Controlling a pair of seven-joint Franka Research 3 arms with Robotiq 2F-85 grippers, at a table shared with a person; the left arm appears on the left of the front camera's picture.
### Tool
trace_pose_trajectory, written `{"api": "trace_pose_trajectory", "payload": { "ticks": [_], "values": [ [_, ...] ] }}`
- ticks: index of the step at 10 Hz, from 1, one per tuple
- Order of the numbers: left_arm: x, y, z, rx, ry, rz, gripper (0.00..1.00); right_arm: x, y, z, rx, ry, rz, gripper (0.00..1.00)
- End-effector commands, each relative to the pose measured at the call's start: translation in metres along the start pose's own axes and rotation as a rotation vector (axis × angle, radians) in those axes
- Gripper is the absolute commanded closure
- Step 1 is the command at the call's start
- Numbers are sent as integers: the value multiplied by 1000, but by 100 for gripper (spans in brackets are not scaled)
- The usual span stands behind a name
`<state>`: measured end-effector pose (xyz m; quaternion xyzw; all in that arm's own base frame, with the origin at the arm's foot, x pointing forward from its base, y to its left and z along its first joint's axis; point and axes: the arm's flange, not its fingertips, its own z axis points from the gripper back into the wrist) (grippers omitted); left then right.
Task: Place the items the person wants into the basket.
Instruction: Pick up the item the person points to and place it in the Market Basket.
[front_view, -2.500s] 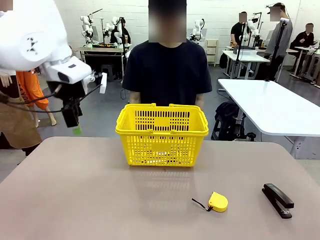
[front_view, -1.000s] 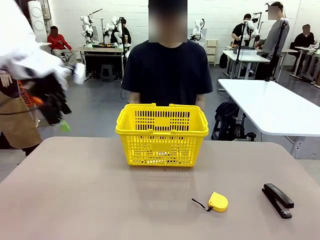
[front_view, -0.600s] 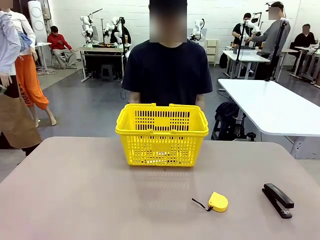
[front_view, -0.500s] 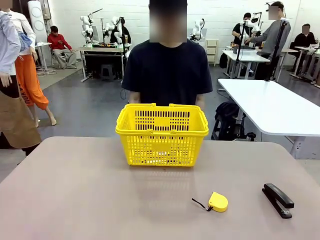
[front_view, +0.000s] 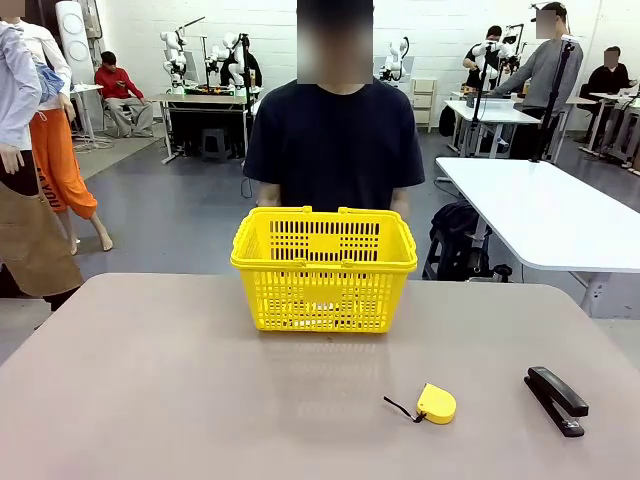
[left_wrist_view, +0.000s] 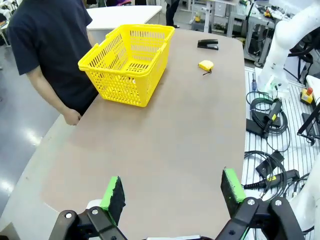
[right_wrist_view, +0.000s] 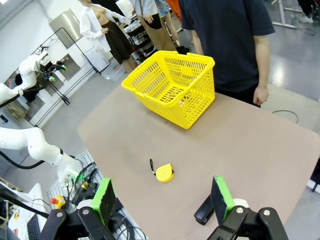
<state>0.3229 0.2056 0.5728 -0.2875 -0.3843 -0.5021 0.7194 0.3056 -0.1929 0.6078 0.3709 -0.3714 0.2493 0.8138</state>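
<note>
The yellow basket (front_view: 324, 268) stands upright at the table's far middle, right in front of the person (front_view: 335, 140) in the dark T-shirt, whose hands hang at the table edge. My left gripper (left_wrist_view: 173, 189) hovers open high above the table's left end, far from the basket (left_wrist_view: 127, 65), with nothing between its green pads (left_wrist_view: 114, 192). My right gripper (right_wrist_view: 162, 199) is also open and high, over the near right side, with the basket (right_wrist_view: 170, 87) well ahead. The utility knife, marker and pen are hidden or out of view; I cannot make out anything through the basket's mesh.
A yellow tape measure (front_view: 436, 403) lies on the near right of the table, and a black stapler (front_view: 555, 400) lies further right near the edge. The tape measure (right_wrist_view: 164, 173) and stapler (right_wrist_view: 202, 210) sit far below and ahead of my right gripper. Cables and arm bases line the robot's side.
My left arm, raised left of the basket 2.5 s ago, swung away to the left and out of the front view. Nothing on the table has moved.
</note>
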Motion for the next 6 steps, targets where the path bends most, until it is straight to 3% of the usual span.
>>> {"api": "trace_pose_trajectory", "payload": {
  "ticks": [1, 2, 6],
  "values": [
    [1, -21, 0, 28, -8, -23, 0, 2, 0, -1, 19, -31, 13, 0],
    [0, 0, 0, 0, 0, 0, 0, 2, 0, -1, 19, -31, 13, 0],
    [0, 0, 0, 0, 0, 0, 0, 2, 0, -1, 19, -31, 13, 0]
  ]
}}
